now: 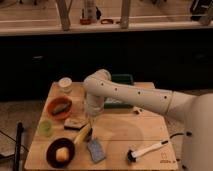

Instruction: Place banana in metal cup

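The banana (82,134) is small and yellow and lies on the wooden table (150,127), between the dark bowl and the blue-grey sponge (95,150). The metal cup (65,85) looks pale and stands upright at the table's back left corner. My white arm reaches in from the right and bends down at the table's middle left. My gripper (90,120) hangs at its end, well above the banana's far tip. The arm's wrist hides part of the gripper.
An orange bowl (59,108) sits at the left and a small green cup (45,128) in front of it. A dark bowl (60,153) holds a round yellowish fruit. A flat beige item (75,123), a green tray (121,80) and a white-handled brush (146,150) are also on the table.
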`<state>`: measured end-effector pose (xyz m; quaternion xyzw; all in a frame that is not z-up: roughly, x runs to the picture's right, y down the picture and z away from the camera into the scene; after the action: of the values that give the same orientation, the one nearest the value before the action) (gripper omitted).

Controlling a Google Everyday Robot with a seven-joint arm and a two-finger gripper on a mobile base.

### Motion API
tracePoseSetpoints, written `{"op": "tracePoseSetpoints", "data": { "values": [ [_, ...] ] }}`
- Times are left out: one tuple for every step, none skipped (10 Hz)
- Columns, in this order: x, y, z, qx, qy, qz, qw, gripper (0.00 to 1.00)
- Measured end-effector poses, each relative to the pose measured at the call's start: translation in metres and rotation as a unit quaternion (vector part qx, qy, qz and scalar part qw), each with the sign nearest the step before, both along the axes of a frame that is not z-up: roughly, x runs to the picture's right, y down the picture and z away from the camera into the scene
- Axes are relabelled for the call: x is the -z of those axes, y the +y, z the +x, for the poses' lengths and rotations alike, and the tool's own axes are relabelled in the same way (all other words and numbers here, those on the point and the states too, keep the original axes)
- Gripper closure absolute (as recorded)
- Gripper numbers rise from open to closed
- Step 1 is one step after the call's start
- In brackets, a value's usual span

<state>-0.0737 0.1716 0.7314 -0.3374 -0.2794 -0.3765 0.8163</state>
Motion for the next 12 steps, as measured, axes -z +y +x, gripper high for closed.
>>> {"op": "tracePoseSetpoints", "data": {
  "values": [
    [-0.0003, -0.0003, -0.0003, 0.0, 0.0, 0.0, 1.0, 0.52],
    [-0.0007, 0.0, 0.0002, -0.001, 0.001, -0.001, 1.0, 0.42],
    [-0.0008, 0.0001, -0.0001, -0.001, 0.001, -0.001, 1.0, 0.32],
    [-0.0009, 0.0005, -0.0003, 0.0, 0.001, -0.002, 1.0, 0.23],
    [-0.0011, 0.0009, -0.0008, 0.0, 0.001, -0.002, 1.0, 0.2],
    [-0.001, 0.0012, -0.0016, 0.001, 0.0, -0.003, 1.0, 0.2],
    [-0.0015, 0.0019, -0.0015, 0.002, -0.001, -0.004, 1.0, 0.2],
    [-0.0016, 0.002, -0.0015, 0.003, -0.001, -0.004, 1.0, 0.2],
    [-0.0017, 0.0024, -0.0017, 0.003, -0.002, -0.004, 1.0, 0.2],
    [-0.0018, 0.0029, -0.0016, 0.004, -0.002, -0.005, 1.0, 0.2],
    [-0.0018, 0.0033, -0.0016, 0.005, -0.003, -0.005, 1.0, 0.2],
    [-0.0019, 0.0038, -0.0015, 0.005, -0.004, -0.005, 1.0, 0.2]
  ]
}}
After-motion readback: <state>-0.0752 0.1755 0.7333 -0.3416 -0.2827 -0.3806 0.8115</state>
